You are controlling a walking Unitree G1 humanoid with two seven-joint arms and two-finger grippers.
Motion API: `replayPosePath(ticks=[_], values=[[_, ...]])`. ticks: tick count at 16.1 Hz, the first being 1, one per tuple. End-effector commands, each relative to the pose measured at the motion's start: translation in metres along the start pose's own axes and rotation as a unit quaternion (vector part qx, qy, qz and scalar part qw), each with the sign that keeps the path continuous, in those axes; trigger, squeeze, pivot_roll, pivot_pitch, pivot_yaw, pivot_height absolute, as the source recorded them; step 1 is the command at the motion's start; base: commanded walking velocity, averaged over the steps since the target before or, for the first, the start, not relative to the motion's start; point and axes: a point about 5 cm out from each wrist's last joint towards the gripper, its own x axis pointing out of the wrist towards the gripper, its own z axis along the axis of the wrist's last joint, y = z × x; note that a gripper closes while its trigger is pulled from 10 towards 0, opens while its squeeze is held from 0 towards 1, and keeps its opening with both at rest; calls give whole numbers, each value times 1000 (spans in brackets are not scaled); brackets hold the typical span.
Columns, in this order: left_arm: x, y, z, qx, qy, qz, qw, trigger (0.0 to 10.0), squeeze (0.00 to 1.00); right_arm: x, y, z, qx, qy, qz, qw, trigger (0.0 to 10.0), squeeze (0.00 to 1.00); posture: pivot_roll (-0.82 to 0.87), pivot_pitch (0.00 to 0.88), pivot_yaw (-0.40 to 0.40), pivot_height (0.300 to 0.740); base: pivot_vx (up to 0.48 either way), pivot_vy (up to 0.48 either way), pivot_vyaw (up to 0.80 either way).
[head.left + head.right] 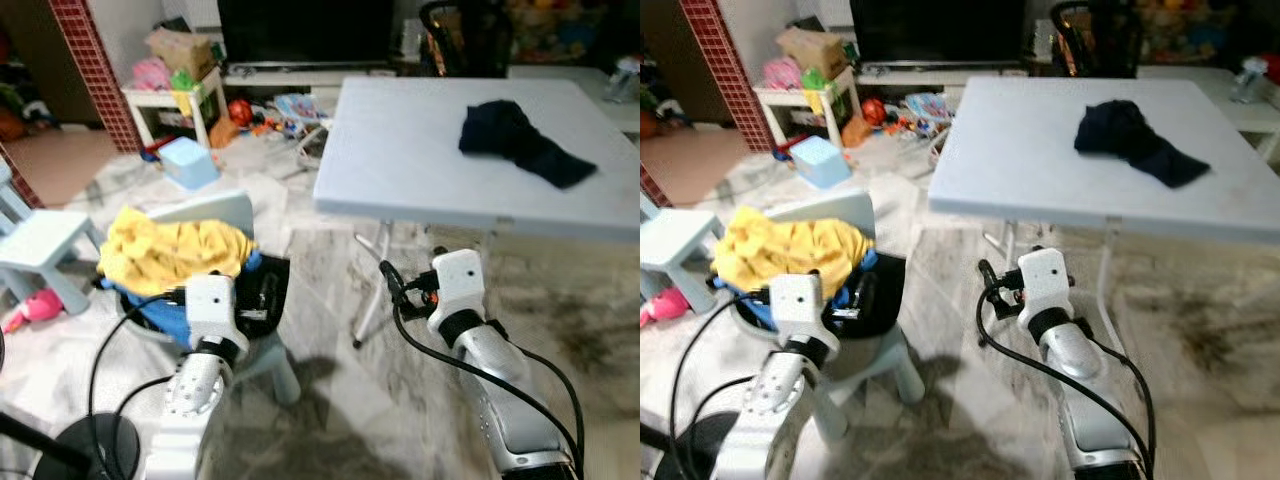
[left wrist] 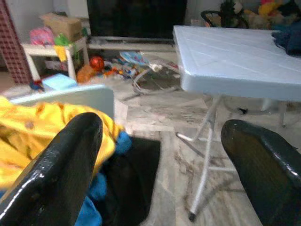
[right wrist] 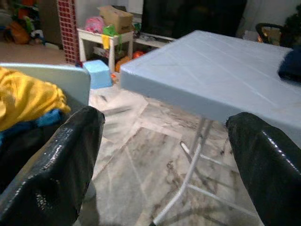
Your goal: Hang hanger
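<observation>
- Ahead of you and to the right stands the white folding surface [image 1: 420, 150], with a dark garment [image 1: 520, 140] crumpled toward its far right part.
- Your left claw [image 2: 160, 155] is spread wide and holds nothing; it points over a small chair [image 1: 215, 210] piled with a yellow cloth [image 1: 170, 245] lying on blue [image 2: 106, 181] and black [image 2: 134, 174] ones.
- Your right claw [image 3: 169, 160] is also spread wide and empty, raised above the marble floor [image 1: 330, 390] and facing the near edge of the surface and its metal legs [image 3: 188, 174].
- You cannot make out a hanger anywhere among these things; the heap on the chair may cover something, but that cannot be told.
- Between the chair and the far wall lie a light blue box [image 1: 188, 162] and scattered toys [image 1: 270, 112] on the floor.
- Farther back stand a small white side table [image 1: 170, 100] with a cardboard box [image 1: 182, 50] on it, a dark television [image 1: 305, 30], and a red tiled pillar [image 1: 95, 70].
- At your far left is a pale blue stool [image 1: 45, 245].
</observation>
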Motion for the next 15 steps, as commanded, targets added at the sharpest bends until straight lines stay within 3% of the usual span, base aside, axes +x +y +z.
replayPosePath(ticks=[1,6,10,13,15], values=[[-1,9,0,4,4,16,1000,10000,0,4,11,8,-1,-16,17,1000,10000,0,-56,0,0,740,409,0,631],[0,9,-2,6,11,16,1000,10000,0,5,11,9,-7,-18,21,1000,10000,0,-58,0,-1,740,387,0,751],[2,11,-6,9,27,37,999,10000,0,6,12,9,-7,-17,21,1000,10000,0,-57,0,-2,740,64,0,0],[6,9,-8,-21,51,56,997,10000,0,6,13,10,-12,-18,26,999,10000,0,-61,0,-6,740,0,0,0],[8,2,-18,-42,96,37,994,10000,0,6,13,10,-15,-17,27,999,10000,0,-63,0,-7,740,0,0,0]])
